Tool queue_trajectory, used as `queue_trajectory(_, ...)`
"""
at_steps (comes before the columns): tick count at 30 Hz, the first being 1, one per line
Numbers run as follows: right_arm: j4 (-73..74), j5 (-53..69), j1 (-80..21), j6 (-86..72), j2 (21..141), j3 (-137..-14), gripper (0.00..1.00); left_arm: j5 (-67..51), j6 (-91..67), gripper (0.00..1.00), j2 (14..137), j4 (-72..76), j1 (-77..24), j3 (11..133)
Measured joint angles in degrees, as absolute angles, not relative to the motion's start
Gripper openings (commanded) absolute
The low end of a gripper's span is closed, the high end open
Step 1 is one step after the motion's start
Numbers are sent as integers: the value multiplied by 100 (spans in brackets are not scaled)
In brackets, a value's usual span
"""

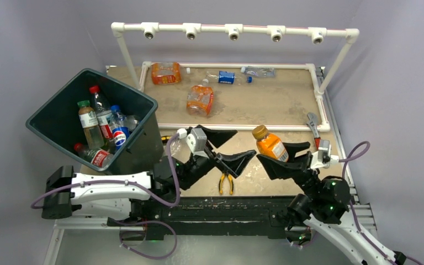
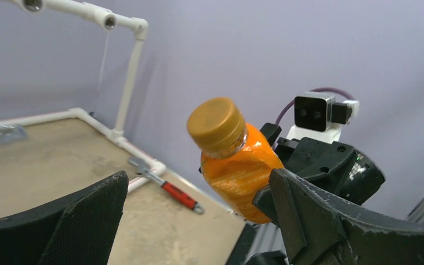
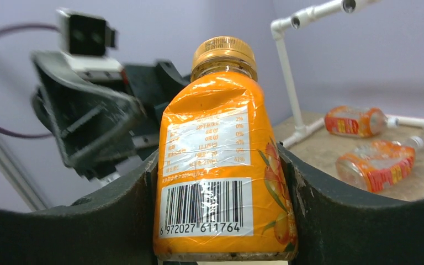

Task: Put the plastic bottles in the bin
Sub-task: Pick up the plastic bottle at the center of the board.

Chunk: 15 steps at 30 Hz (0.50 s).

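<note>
An orange plastic bottle (image 1: 270,144) with a brown cap is held upright above the table's near edge, my right gripper (image 1: 283,152) shut on its body (image 3: 223,165). My left gripper (image 1: 245,143) stands wide open just left of it, nothing between its fingers (image 2: 96,212); the bottle (image 2: 234,160) is beyond them. The dark bin (image 1: 143,143) tilts at the left and holds several bottles (image 1: 105,130). Two orange bottles (image 1: 165,73) (image 1: 200,99) and two clear ones (image 1: 226,77) (image 1: 258,70) lie on the far table.
Yellow-handled pliers (image 1: 226,182) lie under the left gripper. A red-handled wrench (image 1: 312,124) lies at the table's right edge. A white pipe frame (image 1: 234,30) with open tee fittings arches over the back, and a pipe border (image 1: 232,127) encloses the far area.
</note>
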<state>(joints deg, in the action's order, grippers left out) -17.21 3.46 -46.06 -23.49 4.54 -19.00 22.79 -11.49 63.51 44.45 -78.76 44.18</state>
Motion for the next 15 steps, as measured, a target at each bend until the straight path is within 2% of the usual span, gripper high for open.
queue_trajectory(3,-2139,305,-4606,-2449,454,-1879,25,2324,-1892,99,6641,4967,-7876,4318)
queue_trajectory(5,-2390,287,-4606,-2493,454,-1852,25,2388,-2222,95,6709,5196,-7876,4313)
queue_trajectory(9,-2639,294,-4606,-2571,545,-1780,25,2617,-2794,77,6744,5653,-7874,4320)
queue_trajectory(15,-2716,298,-4606,-2593,753,-1723,24,2714,-3446,74,6987,5684,-7797,4626)
